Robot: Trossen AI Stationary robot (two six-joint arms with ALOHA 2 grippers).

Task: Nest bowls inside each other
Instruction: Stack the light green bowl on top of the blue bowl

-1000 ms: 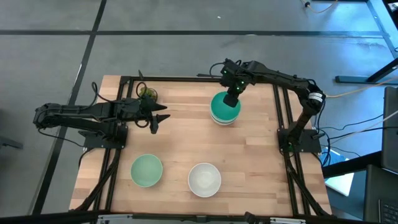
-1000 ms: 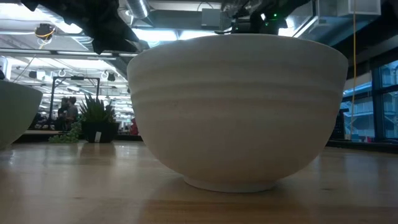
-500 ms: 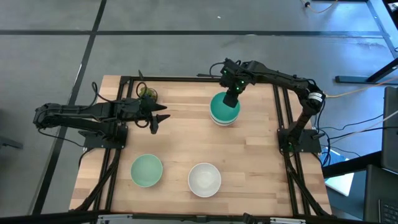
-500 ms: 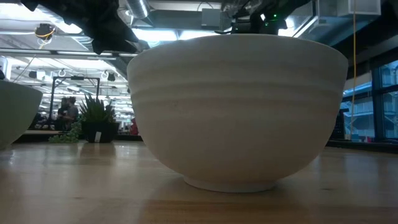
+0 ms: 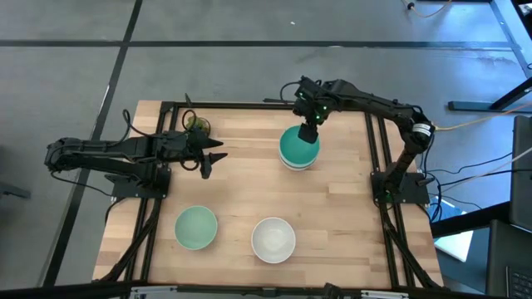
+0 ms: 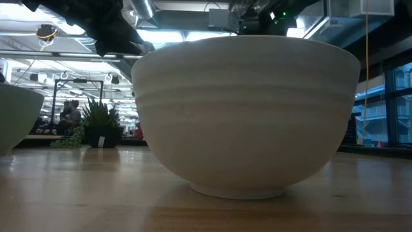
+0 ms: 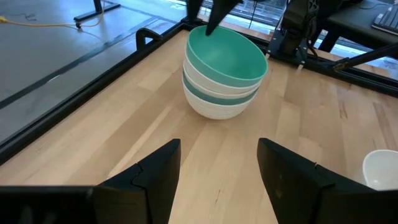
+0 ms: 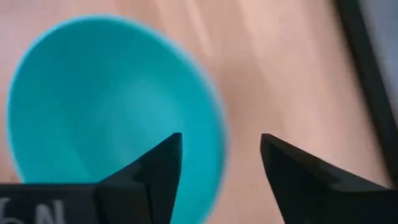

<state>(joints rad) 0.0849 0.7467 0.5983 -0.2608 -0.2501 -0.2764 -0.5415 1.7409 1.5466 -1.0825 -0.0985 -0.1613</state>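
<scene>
Teal bowl (image 5: 298, 145) tops the stack, just below right hand (image 5: 306, 131).

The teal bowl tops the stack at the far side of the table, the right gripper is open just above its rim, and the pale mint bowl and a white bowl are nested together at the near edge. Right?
Not quite: the high view shows the pale mint bowl and the white bowl side by side, apart, not nested. The rest holds: the teal bowl tops the stack, with the right gripper open above its rim.
</scene>
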